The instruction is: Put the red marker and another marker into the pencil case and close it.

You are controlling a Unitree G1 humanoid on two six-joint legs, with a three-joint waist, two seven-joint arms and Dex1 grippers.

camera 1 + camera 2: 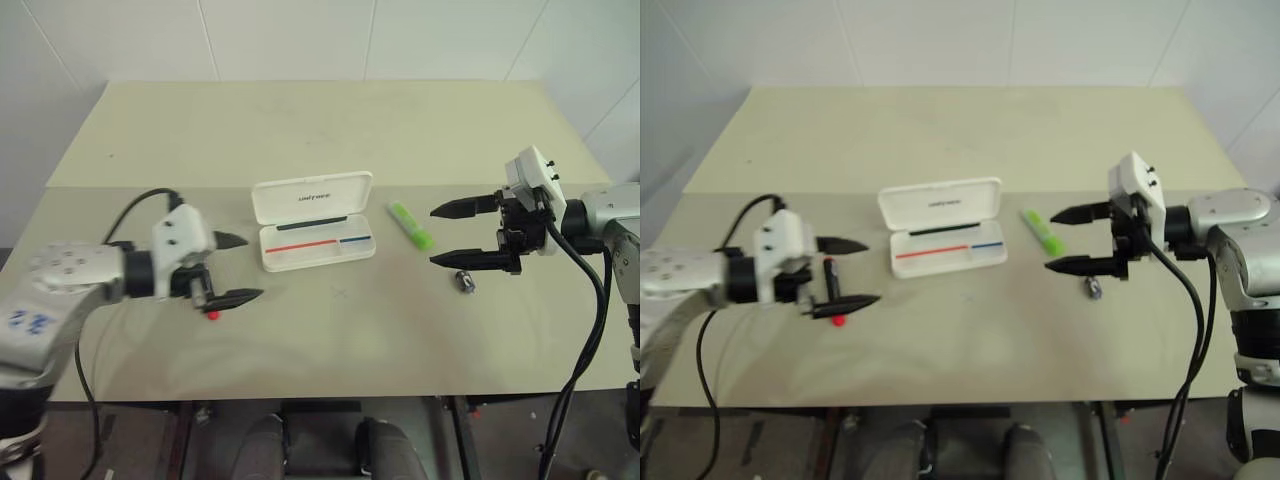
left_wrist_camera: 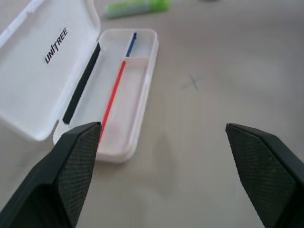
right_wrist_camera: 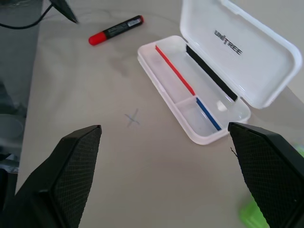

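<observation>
The white pencil case (image 1: 317, 247) lies open at the table's middle, lid (image 1: 312, 197) folded back, its tray with red and blue lines empty. The red marker (image 3: 115, 29), red and black, lies left of the case. My left gripper (image 1: 240, 268) hovers open just over it, hiding most of it in the head views, where its red end (image 1: 213, 314) shows. The lime-green highlighter (image 1: 411, 225) lies right of the case. My right gripper (image 1: 433, 236) hangs open beside it, pointing toward the case, with nothing between its fingers.
A small dark metallic cylinder (image 1: 465, 282) lies under my right gripper. A faint cross mark (image 3: 132, 118) is on the beige table (image 1: 330, 340) in front of the case. The table's front edge runs close below both arms. A white wall stands behind.
</observation>
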